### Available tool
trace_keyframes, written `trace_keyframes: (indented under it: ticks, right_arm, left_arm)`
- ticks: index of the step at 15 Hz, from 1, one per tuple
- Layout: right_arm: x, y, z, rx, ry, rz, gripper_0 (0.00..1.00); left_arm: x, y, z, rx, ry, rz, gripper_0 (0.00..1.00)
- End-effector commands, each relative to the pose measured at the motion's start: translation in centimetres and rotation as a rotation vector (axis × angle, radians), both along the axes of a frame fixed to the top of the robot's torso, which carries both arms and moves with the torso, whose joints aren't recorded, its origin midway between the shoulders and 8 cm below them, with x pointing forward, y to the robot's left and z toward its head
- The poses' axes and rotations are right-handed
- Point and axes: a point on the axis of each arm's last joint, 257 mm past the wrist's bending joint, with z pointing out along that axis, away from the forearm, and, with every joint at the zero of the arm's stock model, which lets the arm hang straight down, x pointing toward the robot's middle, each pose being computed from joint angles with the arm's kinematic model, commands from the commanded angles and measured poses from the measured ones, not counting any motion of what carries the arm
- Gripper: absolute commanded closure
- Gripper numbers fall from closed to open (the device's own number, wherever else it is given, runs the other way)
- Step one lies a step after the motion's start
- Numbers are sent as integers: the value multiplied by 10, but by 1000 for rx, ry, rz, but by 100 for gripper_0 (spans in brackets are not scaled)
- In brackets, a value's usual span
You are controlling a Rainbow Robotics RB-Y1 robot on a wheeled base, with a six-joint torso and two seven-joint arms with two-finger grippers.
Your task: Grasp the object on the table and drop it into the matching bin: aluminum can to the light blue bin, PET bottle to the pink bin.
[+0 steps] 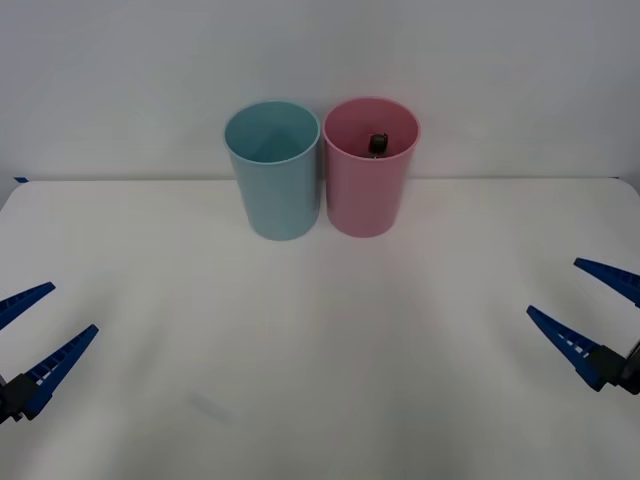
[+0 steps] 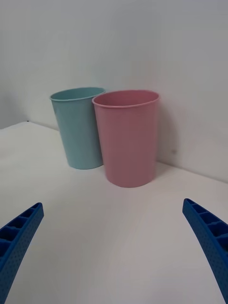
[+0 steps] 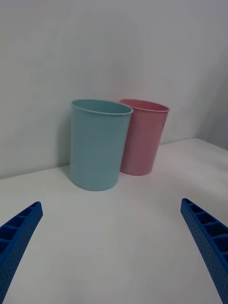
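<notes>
Pink tapered plastic bin (image 1: 370, 185) at the white table's (image 1: 320, 350) far edge holds the black-capped clear bottle (image 1: 378, 144), so both blue grippers, left (image 1: 30, 335) and right (image 1: 590, 305), sit wide open and empty above the table.

Pink bin (image 1: 367, 185) upright, touching light blue bin (image 1: 275, 185) on its left, what seems the PET bottle (image 1: 378, 144) inside pink bin, black cap up.

PET bottle (image 1: 379, 144) mostly hidden — inside pink bin (image 1: 366, 195) (cap visible).
</notes>
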Motion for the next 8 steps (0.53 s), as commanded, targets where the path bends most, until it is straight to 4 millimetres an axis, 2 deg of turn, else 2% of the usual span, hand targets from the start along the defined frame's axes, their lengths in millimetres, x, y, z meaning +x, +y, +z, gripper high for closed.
trace_keyframes:
  ticks: [1,4,8]
  right_arm:
    - [-20,0,-1,4,21,-3,0]
    - [-31,-1,-7,2,43,-9,0]
    - [-31,-1,-7,3,42,-9,0]
  left_arm:
    - [0,0,0,0,0,0,0]
    - [0,0,0,0,0,0,0]
    - [0,0,0,0,0,0,0]
